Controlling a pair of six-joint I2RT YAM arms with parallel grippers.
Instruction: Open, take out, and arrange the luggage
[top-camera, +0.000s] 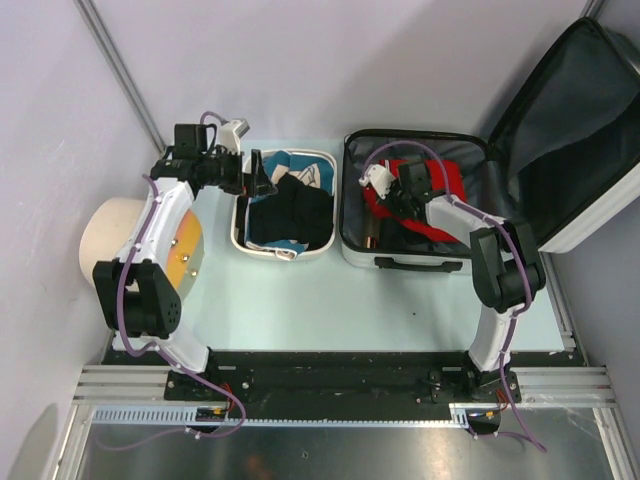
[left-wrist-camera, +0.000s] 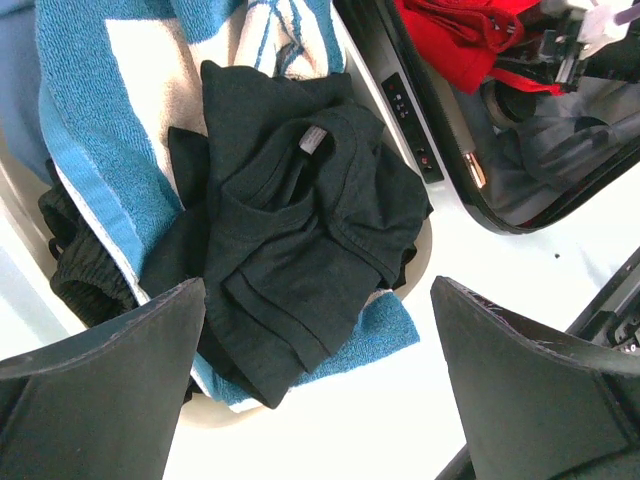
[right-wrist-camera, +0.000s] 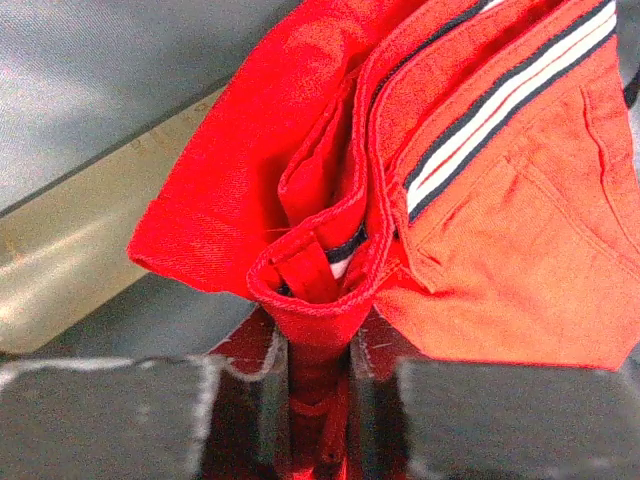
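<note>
The luggage (top-camera: 415, 263) lies open at two o'clock on the table (top-camera: 300, 310): pale shell, black trim, dark-lined lid (top-camera: 580, 120) tipped back. Inside it, the right gripper (right-wrist-camera: 320, 370) pinches a red striped garment (right-wrist-camera: 480, 200). The left gripper (left-wrist-camera: 320, 290) hangs spread above a black shirt (left-wrist-camera: 300, 240), whose grey neck label (left-wrist-camera: 312, 140) is too small to read.

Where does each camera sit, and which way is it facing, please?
Top external: above and behind the arms, looking down at the table; left arm and right arm show, bases at the bottom.
Left wrist: on the left arm, looking down past its open left gripper at the black garment in the tub.
Right wrist: on the right arm, close on the red garment pinched in the right gripper.
Shared: top external and left wrist both show tub, black garment and luggage.
</note>
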